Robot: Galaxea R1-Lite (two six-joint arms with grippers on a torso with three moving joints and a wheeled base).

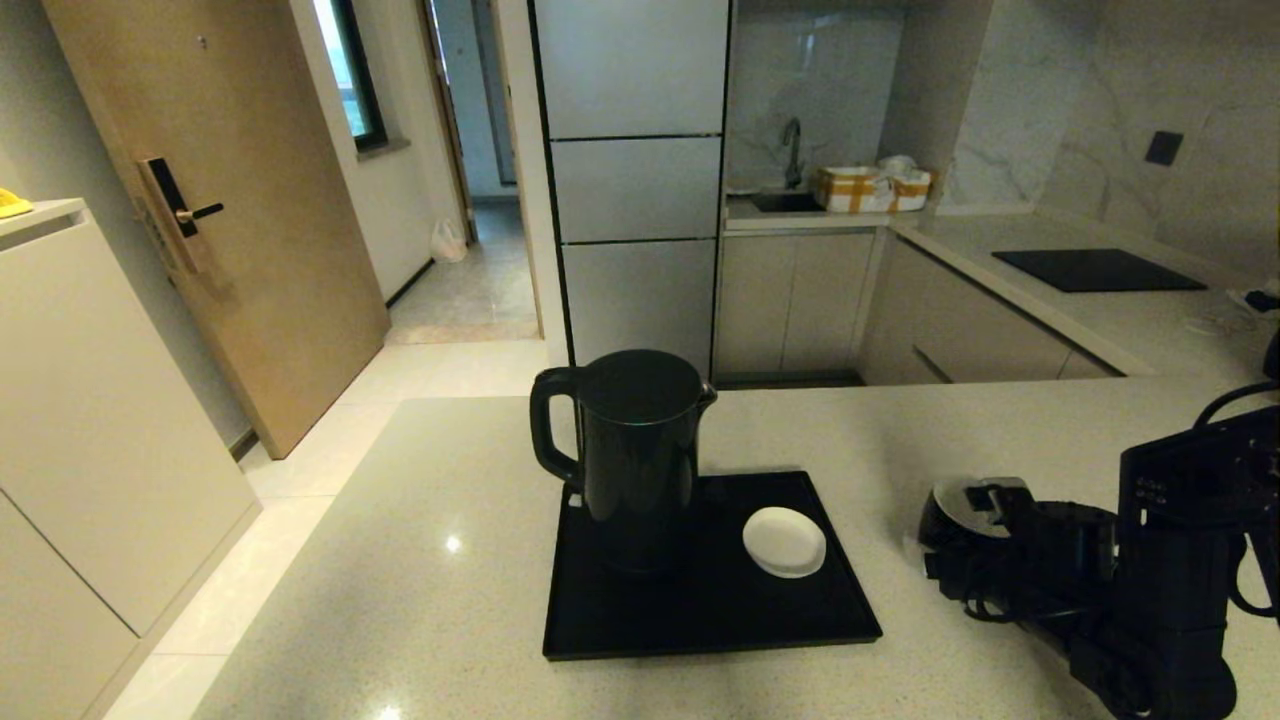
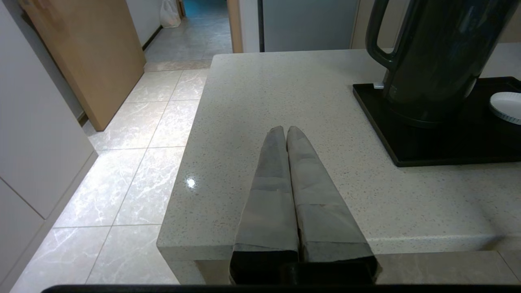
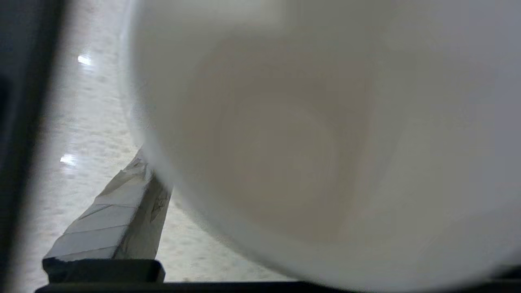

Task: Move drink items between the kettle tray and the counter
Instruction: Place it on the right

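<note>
Left pincer [image 2: 287, 132] held well above the near-left edge of the bench [image 1: 440, 520], fingers pressed together, holding nothing. Further right, black kettle [image 1: 635, 455] standing upright on the back-left part of the kettle tray [image 1: 700, 620], long axis vertical, loop handle turned to the left, small spout to the right, flat lid on. Next to it on the same tray, white saucer [image 1: 784, 541], near the kettle but apart from it. Tray lying flat on the bench, long side across the view. Right of the tray, on the bare bench, black cup [image 1: 965, 515] with white inside [image 3: 305, 142], mouth turned toward the wrist camera; upright or tilted, cannot tell. Right pincer [image 1: 985, 520] pinching the cup, one finger [image 3: 118, 219] against its outer wall.
</note>
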